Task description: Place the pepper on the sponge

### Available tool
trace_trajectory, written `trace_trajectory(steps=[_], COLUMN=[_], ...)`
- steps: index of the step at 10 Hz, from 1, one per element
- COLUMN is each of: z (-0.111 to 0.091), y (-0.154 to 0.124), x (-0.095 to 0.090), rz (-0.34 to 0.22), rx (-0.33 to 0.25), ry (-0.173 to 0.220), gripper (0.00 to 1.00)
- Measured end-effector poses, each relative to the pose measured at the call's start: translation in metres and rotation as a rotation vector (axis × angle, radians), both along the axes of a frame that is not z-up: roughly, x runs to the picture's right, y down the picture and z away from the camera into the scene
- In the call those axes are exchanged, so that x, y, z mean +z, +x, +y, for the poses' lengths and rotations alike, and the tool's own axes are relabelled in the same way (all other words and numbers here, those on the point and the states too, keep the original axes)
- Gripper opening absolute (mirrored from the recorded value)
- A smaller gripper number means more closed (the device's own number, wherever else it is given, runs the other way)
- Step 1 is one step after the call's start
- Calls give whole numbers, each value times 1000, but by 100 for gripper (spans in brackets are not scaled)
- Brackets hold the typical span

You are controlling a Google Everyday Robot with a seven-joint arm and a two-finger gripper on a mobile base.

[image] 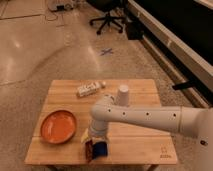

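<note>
In the camera view, the gripper point(95, 144) hangs low at the bottom centre, just over the blue sponge point(101, 149) on the worktop point(135, 142). The dark pepper point(88, 149) seems to sit at the sponge's left edge. Whether the gripper clamps it, I cannot tell.

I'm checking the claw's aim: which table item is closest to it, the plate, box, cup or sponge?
The blue sponge, right at the claw by the near edge; the orange plate, box and cup all sit farther off.
</note>
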State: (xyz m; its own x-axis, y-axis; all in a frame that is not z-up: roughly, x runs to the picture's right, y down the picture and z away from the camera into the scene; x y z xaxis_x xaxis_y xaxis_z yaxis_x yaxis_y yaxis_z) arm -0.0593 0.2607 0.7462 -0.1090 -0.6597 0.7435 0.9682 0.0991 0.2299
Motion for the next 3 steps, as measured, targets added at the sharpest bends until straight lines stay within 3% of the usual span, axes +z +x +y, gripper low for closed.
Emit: trace_trajectory(steps=[3], z=[-23], y=[8], x=[-4], rz=[3], rx=[5], ry=[46], gripper=[80])
